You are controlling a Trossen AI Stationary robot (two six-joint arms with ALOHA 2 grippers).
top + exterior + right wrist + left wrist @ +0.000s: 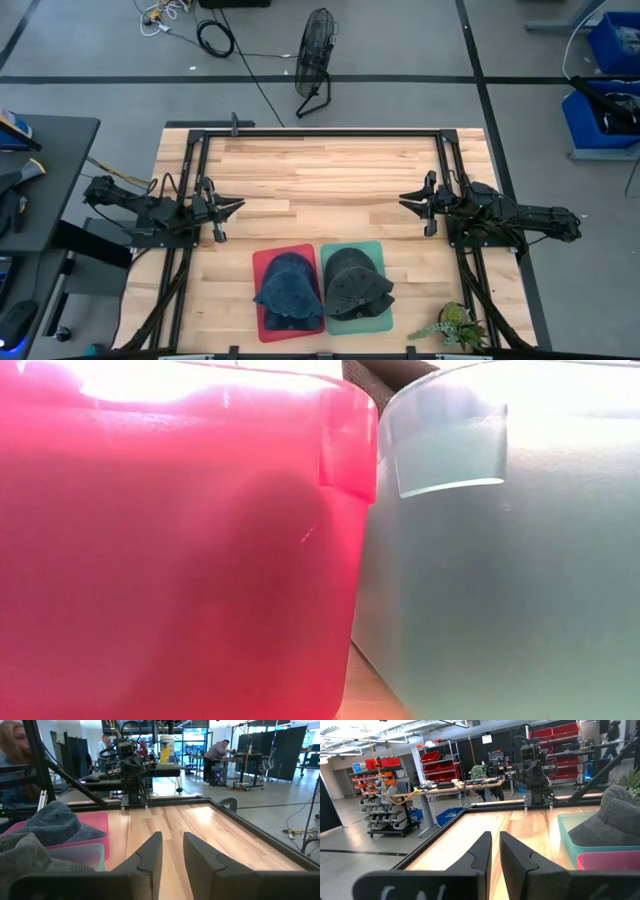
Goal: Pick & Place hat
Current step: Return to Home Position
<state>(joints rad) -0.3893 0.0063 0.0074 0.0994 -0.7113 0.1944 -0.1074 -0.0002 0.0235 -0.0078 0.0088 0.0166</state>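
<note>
Two hats sit in two bins at the table's near edge. A blue denim hat (290, 290) (50, 822) lies in the red bin (262, 262) (180, 560). Beside it on the right, a dark grey hat (355, 280) (615, 815) fills the green bin (375, 247) (500, 580). My left gripper (238, 205) (495, 837) hovers at the table's left side, shut and empty, pointing right. My right gripper (405, 203) (172, 837) mirrors it at the right side, shut and empty, pointing left. Both are well clear of the bins.
A small green plant (455, 325) stands at the near right corner. A black metal frame (320, 132) runs around the tabletop. Bare wood (320, 185) lies between the grippers and toward the far edge. The low view is filled by the two bin walls.
</note>
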